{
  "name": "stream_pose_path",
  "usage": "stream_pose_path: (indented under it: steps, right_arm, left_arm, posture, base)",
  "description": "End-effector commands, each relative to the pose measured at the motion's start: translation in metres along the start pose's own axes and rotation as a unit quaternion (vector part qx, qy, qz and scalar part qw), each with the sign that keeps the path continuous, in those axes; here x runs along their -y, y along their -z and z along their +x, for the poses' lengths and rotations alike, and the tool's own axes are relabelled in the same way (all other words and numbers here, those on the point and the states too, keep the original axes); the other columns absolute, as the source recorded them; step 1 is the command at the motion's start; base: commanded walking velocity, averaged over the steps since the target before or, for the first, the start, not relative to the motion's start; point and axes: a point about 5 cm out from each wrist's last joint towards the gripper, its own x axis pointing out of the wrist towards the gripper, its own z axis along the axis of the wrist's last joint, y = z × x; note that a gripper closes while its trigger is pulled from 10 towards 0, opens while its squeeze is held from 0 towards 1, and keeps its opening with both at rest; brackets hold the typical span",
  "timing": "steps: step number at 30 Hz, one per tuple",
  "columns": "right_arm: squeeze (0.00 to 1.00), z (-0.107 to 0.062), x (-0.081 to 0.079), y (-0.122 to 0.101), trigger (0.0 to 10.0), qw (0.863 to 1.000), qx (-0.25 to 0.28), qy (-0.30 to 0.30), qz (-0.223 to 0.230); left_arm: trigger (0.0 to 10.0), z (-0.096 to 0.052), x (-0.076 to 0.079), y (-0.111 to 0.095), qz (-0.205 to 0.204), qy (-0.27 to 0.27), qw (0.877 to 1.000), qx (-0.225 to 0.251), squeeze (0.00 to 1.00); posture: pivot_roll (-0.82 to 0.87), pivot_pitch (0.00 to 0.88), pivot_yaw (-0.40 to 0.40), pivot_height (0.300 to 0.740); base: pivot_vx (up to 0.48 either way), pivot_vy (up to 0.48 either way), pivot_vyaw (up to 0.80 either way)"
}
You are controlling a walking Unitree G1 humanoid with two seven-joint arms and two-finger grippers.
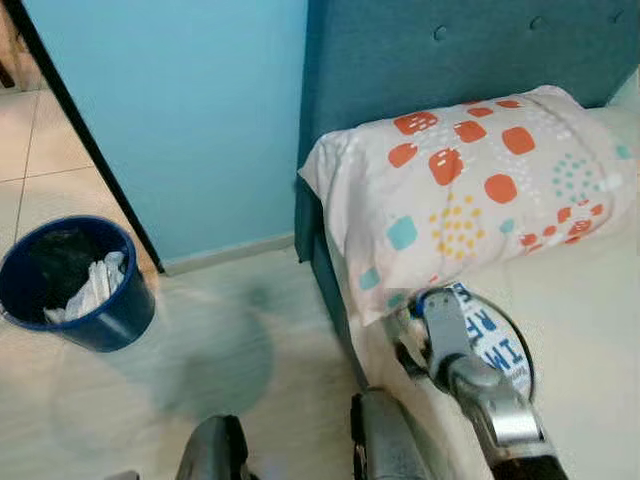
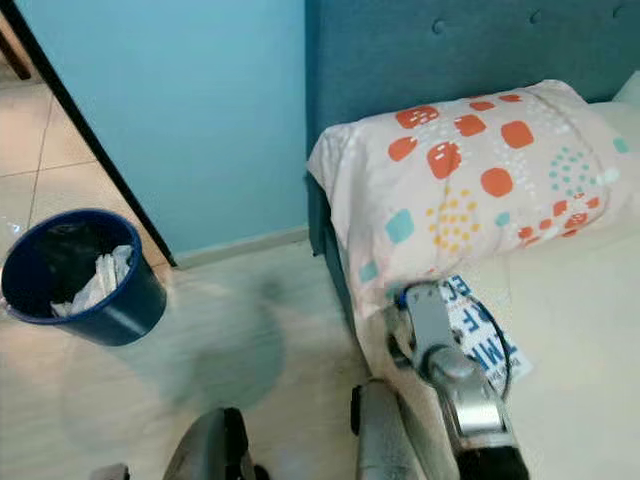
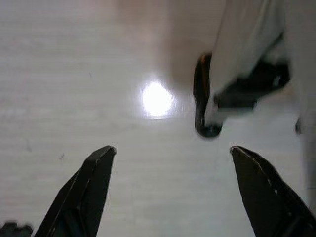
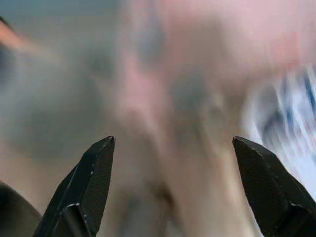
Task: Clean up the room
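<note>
Beside the bed point(image 1: 600, 330), the robot stood on pale floor point(image 1: 200, 370), its right arm point(image 1: 480, 385) stretched forward over the mattress edge. That arm ended just below a white pillow point(image 1: 480, 190) printed with orange squares, teal patches and yellow dots, which lay against the teal padded headboard point(image 1: 450, 50). Under the arm's far end lay a flat white packet with blue lettering point(image 1: 505, 350), resting on the sheet just beside the pillow's lower edge, with a thin dark loop curving around it.

From the wrist camera, the right gripper point(image 4: 173, 182) had its two black fingers spread wide apart, with nothing between them; what lay beyond was so blurred that I could only make out pinkish and grey smears and a hint of blue-and-white stripes to one side, perhaps the packet.

The left gripper point(image 3: 170, 187) hung low over the floor, its fingers likewise spread and empty. Past them the pale boards showed a bright spot of reflected light point(image 3: 157, 98) and a dark curved edge of the robot's own body point(image 3: 202, 98).

Well apart from the bed, near a dark door frame point(image 1: 90, 140) and the light blue wall point(image 1: 190, 110), stood a round dark blue bin point(image 1: 110, 322). Crumpled white paper point(image 1: 95, 285) lay inside it against a black liner. A soft grey shadow spread over the floor between the bin and the bed.
</note>
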Motion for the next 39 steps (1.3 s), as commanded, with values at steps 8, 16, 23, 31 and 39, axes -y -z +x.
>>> stream_pose_path:
  steps: [8,16,23,31,39]
  right_arm:
    - [0.0,0.011,0.013,0.043,10.0,0.998,-0.031,0.035,0.044]
    - [0.0,0.014,0.007,0.092,10.0,0.993,-0.099,0.052,0.034]
    - [0.0,0.015,0.001,0.106,10.0,0.992,-0.111,0.042,0.035]
    - [0.0,0.016,-0.008,0.134,10.0,0.986,-0.151,0.02,-0.063]
    - [0.0,-0.012,-0.004,0.192,10.0,0.958,-0.266,0.017,-0.109]
  left_arm:
    - [10.0,0.006,-0.019,-0.082,0.027,-0.085,0.993,0.075,0.0]
    - [10.0,0.003,-0.028,-0.091,0.077,-0.12,0.986,0.081,0.0]
    - [10.0,0.007,-0.017,-0.074,0.066,-0.109,0.99,0.058,0.0]
    - [10.0,0.008,-0.005,-0.036,0.039,-0.112,0.993,0.0,0.0]
    - [10.0,0.008,0.002,-0.023,0.072,-0.085,0.994,-0.02,0.0]
  posture:
    - [-0.11,0.13,-0.025,0.635]
    - [-0.11,0.103,-0.002,0.668]
    - [-0.12,0.074,0.005,0.687]
    - [-0.12,0.035,-0.009,0.711]
    - [-0.11,0.018,-0.022,0.739]
  base:
    - [-0.06,0.0,0.0]
    - [-0.343,0.0,0.0]
    - [0.0,0.0,0.0]
    - [0.0,0.0,0.0]
    - [0.0,0.0,0.0]
